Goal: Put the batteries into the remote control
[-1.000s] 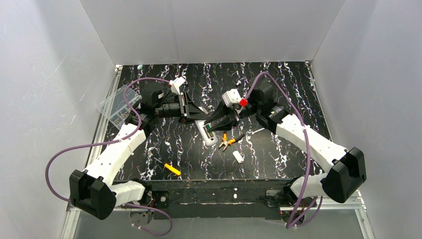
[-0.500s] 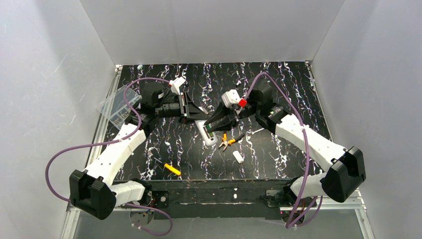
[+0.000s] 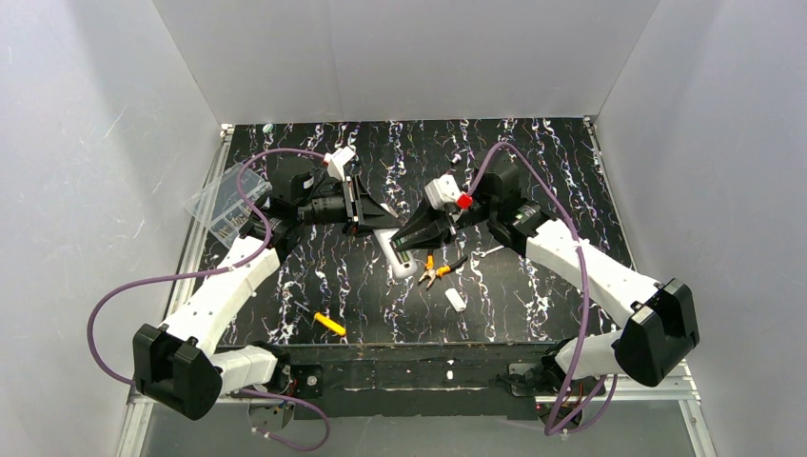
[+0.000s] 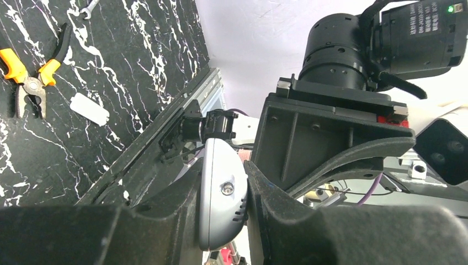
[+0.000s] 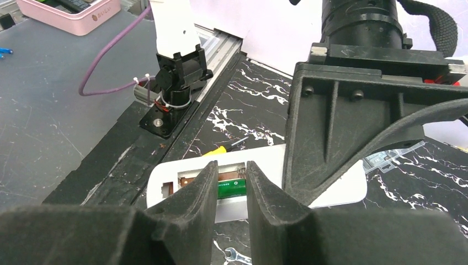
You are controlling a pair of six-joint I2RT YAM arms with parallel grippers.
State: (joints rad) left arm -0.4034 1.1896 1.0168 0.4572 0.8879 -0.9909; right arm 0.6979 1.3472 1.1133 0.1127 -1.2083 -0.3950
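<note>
Top view, clock read from table (image 3: pixel 533 152) centre, 12 at the far wall.

- Edges: white walls close the table at 9, 12 and 3. A clear plastic box (image 3: pixel 221 205) lies on the rail at 9–10, beside my left wrist. Bare marbled top shows from my wrists out to 12.
- Near side: pliers (image 3: pixel 433 269) just beside the remote at 4, white cover piece (image 3: pixel 456 300) at 5 past them, yellow-handled tool (image 3: pixel 329 324) at 7 near the front edge.
- Remote control (image 3: pixel 398 255): at centre, between both tools, its open back toward the right wrist camera.
- Left arm: reaches in from 8, forearm level. Left gripper (image 4: pixel 223 182) is clenched on the remote's edges.
- Right arm: comes in from 4, wrist pitched down. Right gripper (image 5: pixel 229 171) sits over the compartment, jaws a narrow slot apart. A green battery (image 5: pixel 232 187) shows in that slot, lying in the bay; I cannot tell if the pads pinch it.
</note>
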